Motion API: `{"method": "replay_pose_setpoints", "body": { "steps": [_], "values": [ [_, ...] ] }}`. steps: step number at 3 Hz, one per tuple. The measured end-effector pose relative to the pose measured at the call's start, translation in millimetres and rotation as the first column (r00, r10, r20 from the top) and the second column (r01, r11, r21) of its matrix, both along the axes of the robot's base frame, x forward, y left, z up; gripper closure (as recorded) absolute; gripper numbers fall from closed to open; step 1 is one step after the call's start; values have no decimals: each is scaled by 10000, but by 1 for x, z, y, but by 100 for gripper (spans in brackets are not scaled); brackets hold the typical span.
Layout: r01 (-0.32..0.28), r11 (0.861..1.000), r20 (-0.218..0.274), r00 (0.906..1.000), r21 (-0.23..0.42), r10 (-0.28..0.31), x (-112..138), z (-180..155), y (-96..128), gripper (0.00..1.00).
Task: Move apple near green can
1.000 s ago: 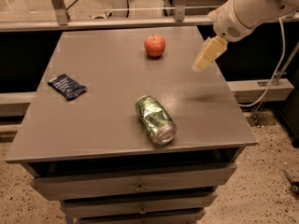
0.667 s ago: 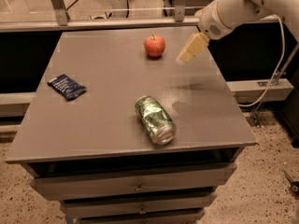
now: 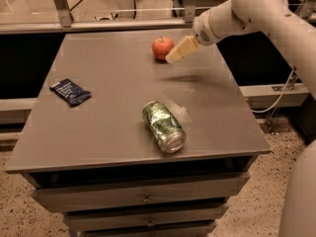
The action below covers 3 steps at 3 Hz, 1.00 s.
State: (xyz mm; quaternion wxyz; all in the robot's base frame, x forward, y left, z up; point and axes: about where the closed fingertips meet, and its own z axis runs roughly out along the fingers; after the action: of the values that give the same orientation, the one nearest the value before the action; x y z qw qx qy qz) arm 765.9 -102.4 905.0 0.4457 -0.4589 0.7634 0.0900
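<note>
The claw [image 3: 172, 58] hangs over the far right part of the desk [image 3: 113, 58], at the end of the white arm [image 3: 247, 9] that reaches in from the upper right. It shows as one pale cream wedge pointing down and to the left, and from this side I cannot tell whether it is open or closed. Nothing is seen held in it. Its tip lies at the lower right edge of the apple [image 3: 163, 48]; whether it touches the fruit or only stands just before it cannot be judged. A faint shadow falls on the desk below and to the right of the claw.

Set against the picture from a second ago, the claw has travelled to the left along the far side of the desk. Then it stood well apart from the apple, near the right edge; now it has closed almost all of that gap. The arm has swung in with it. The apple, the can and the packet lie where they lay before.

The apple sits upright near the far edge of the desk, right of centre, just left of and slightly above the claw's tip. The green can [image 3: 164, 126] lies on its side near the front edge, its silver end turned toward the camera, well apart from both apple and claw. A flat dark blue packet [image 3: 70, 92] lies at the left side. Drawers [image 3: 143, 199] show beneath the desk top.
</note>
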Motion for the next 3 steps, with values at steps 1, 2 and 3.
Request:
{"method": "replay_pose_setpoints", "body": {
  "steps": [1, 2, 3],
  "values": [
    [207, 9979, -195, 9996, 615, -195, 19, -16, 14, 0],
    [159, 9901, -363, 9993, 1395, -109, 34, -29, 26, 0],
    [100, 9797, -477, 9989, 2003, -5, 46, -36, 34, 0]
  ]
}}
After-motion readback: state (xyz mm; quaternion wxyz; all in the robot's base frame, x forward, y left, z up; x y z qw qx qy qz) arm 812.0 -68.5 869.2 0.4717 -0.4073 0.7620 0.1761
